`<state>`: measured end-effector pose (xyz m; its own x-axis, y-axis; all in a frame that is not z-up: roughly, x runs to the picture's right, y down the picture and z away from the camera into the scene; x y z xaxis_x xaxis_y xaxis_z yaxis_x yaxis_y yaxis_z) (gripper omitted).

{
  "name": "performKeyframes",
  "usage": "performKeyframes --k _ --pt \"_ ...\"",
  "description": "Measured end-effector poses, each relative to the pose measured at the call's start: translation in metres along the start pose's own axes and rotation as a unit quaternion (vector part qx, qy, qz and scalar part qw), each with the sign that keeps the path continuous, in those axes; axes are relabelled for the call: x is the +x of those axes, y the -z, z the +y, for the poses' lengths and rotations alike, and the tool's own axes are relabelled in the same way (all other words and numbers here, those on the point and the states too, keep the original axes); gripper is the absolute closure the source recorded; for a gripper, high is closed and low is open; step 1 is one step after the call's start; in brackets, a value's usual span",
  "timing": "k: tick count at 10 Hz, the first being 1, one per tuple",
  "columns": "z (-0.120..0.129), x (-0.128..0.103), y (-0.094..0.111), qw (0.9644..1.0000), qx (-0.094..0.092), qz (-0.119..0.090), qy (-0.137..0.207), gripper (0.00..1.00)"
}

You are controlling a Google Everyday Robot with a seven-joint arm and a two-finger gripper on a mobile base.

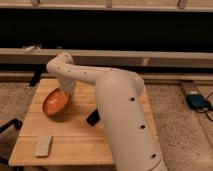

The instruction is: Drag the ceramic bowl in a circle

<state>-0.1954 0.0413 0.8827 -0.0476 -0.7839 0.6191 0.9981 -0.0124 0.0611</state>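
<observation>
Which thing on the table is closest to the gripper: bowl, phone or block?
The orange ceramic bowl: the gripper is at its far rim; the black phone and pale block lie apart.
</observation>
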Motion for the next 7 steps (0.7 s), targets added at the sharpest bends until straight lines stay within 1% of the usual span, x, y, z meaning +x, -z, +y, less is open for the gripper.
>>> performKeyframes --k 1,3,5,7 --pt "0.015 0.001 -0.002 0.9998 0.002 -0.002 -0.019 0.97" --pt "0.046 -0.005 -0.008 0.9985 0.007 -0.007 -0.054 0.97" --pt "0.076 -0.017 -0.011 0.9967 0.006 -0.011 -0.081 0.97" --pt "0.1 -0.035 -0.013 0.9956 -0.001 -0.013 -0.093 0.97"
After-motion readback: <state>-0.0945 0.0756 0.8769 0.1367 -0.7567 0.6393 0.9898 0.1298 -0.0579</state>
